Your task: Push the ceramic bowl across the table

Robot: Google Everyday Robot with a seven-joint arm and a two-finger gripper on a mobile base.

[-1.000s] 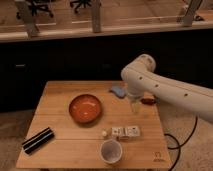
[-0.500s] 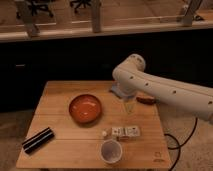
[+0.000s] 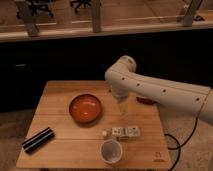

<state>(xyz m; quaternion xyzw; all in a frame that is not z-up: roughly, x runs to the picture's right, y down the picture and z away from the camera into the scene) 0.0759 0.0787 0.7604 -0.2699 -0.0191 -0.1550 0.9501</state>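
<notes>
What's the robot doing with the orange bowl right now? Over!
Gripper hangs well above table, beside ceramic bowl, apart from it. Bowl upright, mid-table. White cup and small box toward near edge; black case at near corner.

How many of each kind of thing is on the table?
Ceramic bowl: 1
White cup: 1
Black bar: 1
Small pack: 1
Tiny pale bit: 1
Reddish thing behind arm: 1
Blue thing behind gripper: 1
Total: 7
Gripper hangs beside the bowl.
</notes>
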